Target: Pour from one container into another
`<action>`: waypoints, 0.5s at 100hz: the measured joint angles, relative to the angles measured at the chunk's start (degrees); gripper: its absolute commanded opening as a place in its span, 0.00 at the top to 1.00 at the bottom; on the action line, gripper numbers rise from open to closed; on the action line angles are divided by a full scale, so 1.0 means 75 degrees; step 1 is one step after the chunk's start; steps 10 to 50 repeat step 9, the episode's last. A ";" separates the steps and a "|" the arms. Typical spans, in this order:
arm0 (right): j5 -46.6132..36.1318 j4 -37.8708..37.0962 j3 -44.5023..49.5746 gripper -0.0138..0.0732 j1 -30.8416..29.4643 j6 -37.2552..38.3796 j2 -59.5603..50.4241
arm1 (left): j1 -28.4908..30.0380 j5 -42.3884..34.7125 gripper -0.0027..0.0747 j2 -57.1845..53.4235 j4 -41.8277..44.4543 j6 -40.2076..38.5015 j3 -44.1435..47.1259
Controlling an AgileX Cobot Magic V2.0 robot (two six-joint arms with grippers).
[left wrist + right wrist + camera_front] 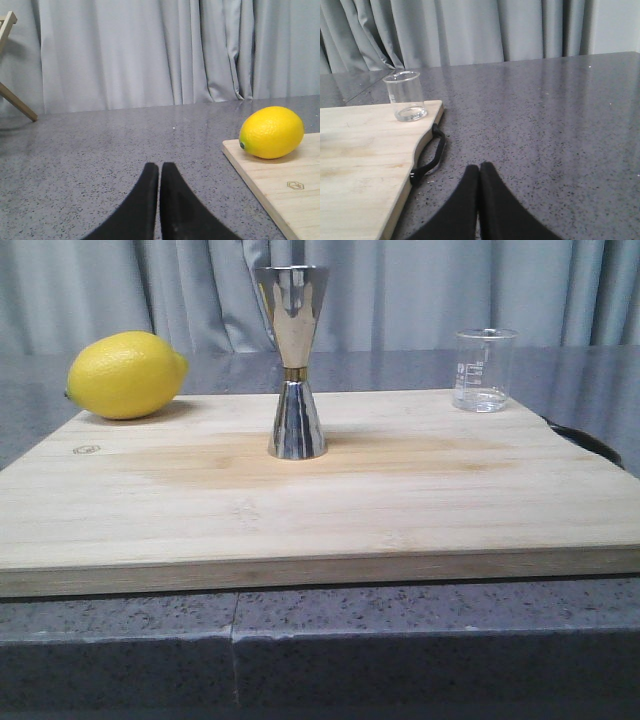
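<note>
**Beaker sits on your right arm's side; both grippers idle off the board**

You have a wooden cutting board (320, 500) on the grey stone counter (560, 110). At its middle stands the steel jigger (292, 362), upright, wide cup on top. The glass beaker (405, 96) stands upright at the board's far right corner, above the black handle (430, 152), well apart from the jigger. A lemon (271, 132) rests at the far left corner.

Your right gripper (479, 172) is the nearer one, I judge: the beaker lies ahead of its fingers and toward the board. It rests low over bare counter, fingers pressed together, empty. Your left gripper (159, 172) sits likewise, closed, beside the lemon's corner.
</note>
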 measured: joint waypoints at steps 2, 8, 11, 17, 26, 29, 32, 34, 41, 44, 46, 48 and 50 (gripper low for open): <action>0.0000 0.0000 0.0000 0.92 0.0000 0.0000 0.0000 | 0.0000 0.0000 0.99 0.0000 0.0000 0.0000 0.0000; 0.0000 0.0000 0.0000 0.92 0.0000 0.0000 0.0000 | 0.0000 0.0000 0.99 0.0000 0.0000 0.0000 0.0000; 0.0000 0.0000 0.0000 0.92 0.0000 0.0000 0.0000 | 0.0000 0.0000 0.99 0.0000 0.0000 0.0000 0.0000; 0.0000 0.0000 0.0000 0.92 0.0000 0.0000 0.0000 | 0.0000 0.0000 0.99 0.0000 0.0000 0.0000 0.0000; 0.0000 0.0000 0.0000 0.92 0.0000 0.0000 0.0000 | 0.0000 0.0000 0.99 0.0000 0.0000 0.0000 0.0000; 0.0000 0.0000 0.0000 0.92 0.0000 0.0000 0.0000 | 0.0000 0.0000 0.99 0.0000 0.0000 0.0000 0.0000; 0.0000 0.0000 0.0000 0.92 0.0000 0.0000 0.0000 | 0.0000 0.0000 0.99 0.0000 0.0000 0.0000 0.0000; 0.0000 0.0000 0.0000 0.92 0.0000 0.0000 0.0000 | 0.0000 0.0000 0.99 0.0000 0.0000 0.0000 0.0000; 0.0000 0.0000 0.0000 0.92 0.0000 0.0000 0.0000 | 0.0000 0.0000 0.99 0.0000 0.0000 0.0000 0.0000; 0.0000 0.0000 0.0000 0.92 0.0000 0.0000 0.0000 | 0.0000 0.0000 0.99 0.0000 0.0000 0.0000 0.0000; 0.0000 0.0000 0.0000 0.92 0.0000 0.0000 0.0000 | 0.0000 0.0000 0.99 0.0000 0.0000 0.0000 0.0000; 0.0000 0.0000 0.0000 0.92 0.0000 0.0000 0.0000 | 0.0000 0.0000 0.99 0.0000 0.0000 0.0000 0.0000; 0.0000 0.0000 0.0000 0.92 0.0000 0.0000 0.0000 | 0.0000 0.0000 0.99 0.0000 0.0000 0.0000 0.0000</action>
